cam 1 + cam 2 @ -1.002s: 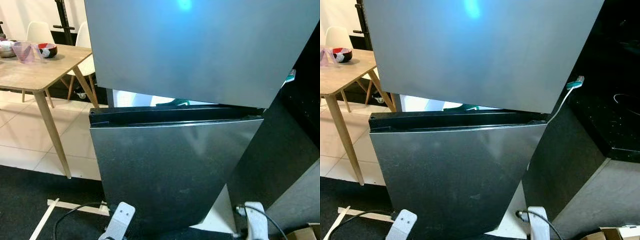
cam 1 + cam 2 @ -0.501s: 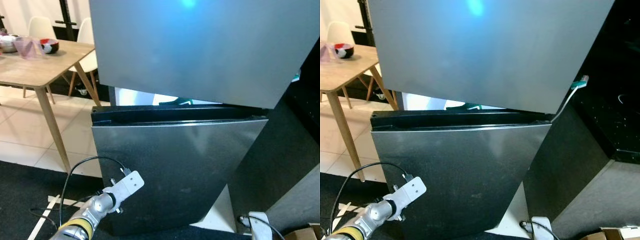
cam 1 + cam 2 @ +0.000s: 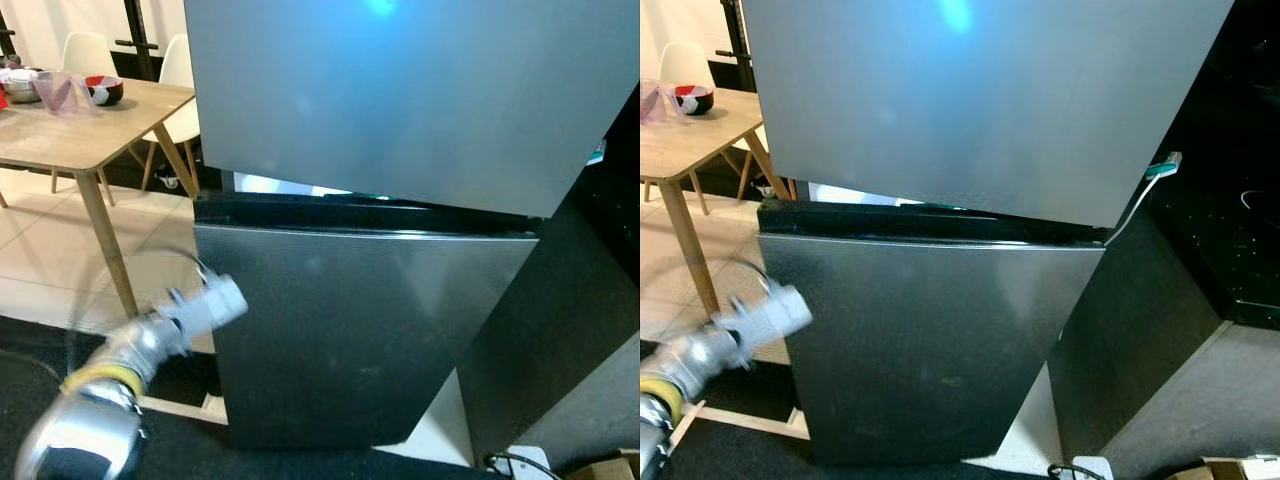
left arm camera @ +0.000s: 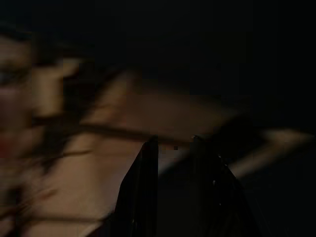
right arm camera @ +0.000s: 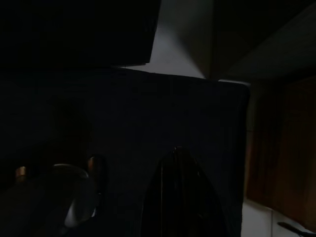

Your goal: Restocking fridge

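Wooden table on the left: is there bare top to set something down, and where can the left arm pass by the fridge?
The wooden table is bare along its near edge and corner; bowls and a cup crowd its far end. The tiled floor between the table leg and the lower fridge door is open, with the left gripper already there, blurred.

Head eyes look down on fridge (image 3: pixel 400 300) front.

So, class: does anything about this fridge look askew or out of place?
Yes. The lower door stands ajar, swung out of line with the upper door, showing a lit gap at its left. A cable with a teal plug dangles beside the fridge's right edge.
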You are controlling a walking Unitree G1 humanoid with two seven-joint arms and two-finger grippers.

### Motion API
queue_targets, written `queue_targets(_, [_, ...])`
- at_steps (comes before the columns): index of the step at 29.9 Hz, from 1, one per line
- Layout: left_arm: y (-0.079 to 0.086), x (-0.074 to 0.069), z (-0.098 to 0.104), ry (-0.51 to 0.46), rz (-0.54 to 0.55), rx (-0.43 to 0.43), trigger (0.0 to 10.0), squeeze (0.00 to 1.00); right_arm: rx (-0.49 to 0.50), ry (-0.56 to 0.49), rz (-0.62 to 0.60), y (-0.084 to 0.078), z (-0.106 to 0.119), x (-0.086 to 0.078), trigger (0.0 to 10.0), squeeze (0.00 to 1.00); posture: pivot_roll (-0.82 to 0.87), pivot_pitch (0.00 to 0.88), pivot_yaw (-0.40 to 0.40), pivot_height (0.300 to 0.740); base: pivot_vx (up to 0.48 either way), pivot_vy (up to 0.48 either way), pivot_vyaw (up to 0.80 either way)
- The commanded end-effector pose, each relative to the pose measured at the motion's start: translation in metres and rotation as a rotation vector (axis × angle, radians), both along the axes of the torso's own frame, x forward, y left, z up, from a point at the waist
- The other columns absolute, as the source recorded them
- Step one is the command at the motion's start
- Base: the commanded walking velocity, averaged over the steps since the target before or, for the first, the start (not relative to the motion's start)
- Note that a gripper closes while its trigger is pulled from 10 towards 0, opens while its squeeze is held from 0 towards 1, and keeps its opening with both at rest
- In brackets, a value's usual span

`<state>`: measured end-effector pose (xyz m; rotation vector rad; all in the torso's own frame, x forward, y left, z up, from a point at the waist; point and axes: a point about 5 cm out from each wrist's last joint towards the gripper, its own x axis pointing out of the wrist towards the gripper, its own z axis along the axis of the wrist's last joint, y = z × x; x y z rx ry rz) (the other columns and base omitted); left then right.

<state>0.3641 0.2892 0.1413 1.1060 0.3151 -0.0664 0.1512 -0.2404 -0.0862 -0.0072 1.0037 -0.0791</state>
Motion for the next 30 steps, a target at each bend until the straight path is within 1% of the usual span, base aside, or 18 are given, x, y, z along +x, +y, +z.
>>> queue_targets(1, [0.012, 0.000, 0.009, -0.072, 0.079, 0.017, 10.0, 0.00, -0.002, -0.040, -0.011, -0.003, 0.004, 0.007, 10.0, 0.00, 0.00, 0.000, -0.092, 0.738, 0.000, 0.000, 0.00])
queue_targets(2, [0.019, 0.001, 0.019, -0.131, 0.128, 0.017, 10.0, 0.00, -0.003, -0.045, -0.008, -0.003, 0.005, 0.009, 10.0, 0.00, 0.00, 0.000, -0.092, 0.738, 0.000, 0.000, 0.00])
queue_targets(3, [0.019, 0.001, 0.019, -0.131, 0.128, 0.017, 10.0, 0.00, -0.003, -0.045, -0.008, -0.003, 0.005, 0.009, 10.0, 0.00, 0.00, 0.000, -0.092, 0.738, 0.000, 0.000, 0.00])
queue_targets(6, [0.041, -0.003, 0.042, -0.302, 0.296, -0.011, 10.0, 0.00, -0.002, -0.058, -0.002, -0.004, 0.008, 0.016, 10.0, 0.00, 0.00, 0.000, -0.097, 0.738, 0.000, 0.000, 0.00])
queue_targets(7, [0.041, -0.003, 0.042, -0.302, 0.296, -0.011, 10.0, 0.00, -0.002, -0.058, -0.002, -0.004, 0.008, 0.016, 10.0, 0.00, 0.00, 0.000, -0.097, 0.738, 0.000, 0.000, 0.00])
queue_targets(10, [0.051, -0.008, 0.042, -0.353, 0.401, -0.097, 10.0, 0.00, 0.001, -0.064, 0.001, -0.006, 0.009, 0.015, 10.0, 0.00, 0.00, 0.000, -0.096, 0.738, 0.000, 0.000, 0.00])
queue_targets(14, [0.028, -0.013, -0.007, -0.141, 0.318, -0.282, 10.0, 0.00, 0.010, -0.069, 0.011, -0.002, 0.008, 0.015, 10.0, 0.00, 0.00, 0.000, -0.096, 0.738, 0.000, 0.000, 0.00])
queue_targets(15, [0.028, -0.013, -0.007, -0.141, 0.318, -0.282, 10.0, 0.00, 0.010, -0.069, 0.011, -0.002, 0.008, 0.015, 10.0, 0.00, 0.00, 0.000, -0.096, 0.738, 0.000, 0.000, 0.00])
queue_targets(18, [0.006, -0.027, -0.053, 0.038, 0.284, -0.441, 10.0, 0.00, 0.013, -0.055, 0.018, -0.001, 0.002, -0.002, 10.0, 0.00, 0.01, 0.000, -0.098, 0.738, 0.000, 0.000, 0.00])
queue_targets(19, [0.006, -0.027, -0.053, 0.038, 0.284, -0.441, 10.0, 0.00, 0.013, -0.055, 0.018, -0.001, 0.002, -0.002, 10.0, 0.00, 0.01, 0.000, -0.098, 0.738, 0.000, 0.000, 0.00])
queue_targets(20, [-0.007, -0.037, -0.076, 0.098, 0.296, -0.533, 10.0, 0.00, 0.009, -0.049, 0.026, -0.001, 0.000, -0.008, 10.0, 0.00, 0.01, 0.000, -0.097, 0.738, 0.000, 0.000, 0.00])
queue_targets(21, [-0.007, -0.037, -0.076, 0.098, 0.296, -0.533, 10.0, 0.00, 0.009, -0.049, 0.026, -0.001, 0.000, -0.008, 10.0, 0.00, 0.01, 0.000, -0.097, 0.738, 0.000, 0.000, 0.00])
queue_targets(23, [-0.025, -0.050, -0.103, 0.171, 0.304, -0.639, 10.0, 0.00, 0.001, -0.049, 0.044, -0.002, 0.001, -0.006, 10.0, 0.00, 0.00, 0.000, -0.101, 0.738, 0.000, 0.000, 0.00])
queue_targets(24, [-0.035, -0.055, -0.112, 0.200, 0.277, -0.658, 10.0, 0.00, -0.003, -0.058, 0.052, -0.002, 0.001, -0.005, 10.0, 0.00, 0.00, 0.000, -0.102, 0.738, 0.000, 0.000, 0.00])
queue_targets(25, [-0.041, -0.057, -0.117, 0.214, 0.255, -0.661, 10.0, 0.00, -0.005, -0.065, 0.056, -0.002, 0.002, -0.004, 10.0, 0.00, 0.00, 0.000, -0.102, 0.738, 0.000, 0.000, 0.00])
queue_targets(27, [-0.051, -0.054, -0.114, 0.161, 0.193, -0.674, 10.0, 0.00, -0.007, -0.100, 0.054, -0.004, 0.004, -0.002, 10.0, 0.00, -0.01, 0.000, -0.111, 0.738, 0.000, 0.000, 0.00])
queue_targets(29, [-0.054, -0.046, -0.104, 0.076, 0.179, -0.704, 10.0, 0.00, 0.001, -0.136, 0.047, -0.005, 0.007, -0.001, 10.0, 0.00, -0.01, 0.000, -0.114, 0.738, 0.000, 0.000, 0.00])
queue_targets(30, [-0.054, -0.046, -0.104, 0.076, 0.179, -0.704, 10.0, 0.00, 0.001, -0.136, 0.047, -0.005, 0.007, -0.001, 10.0, 0.00, -0.01, 0.000, -0.114, 0.738, 0.000, 0.000, 0.00])
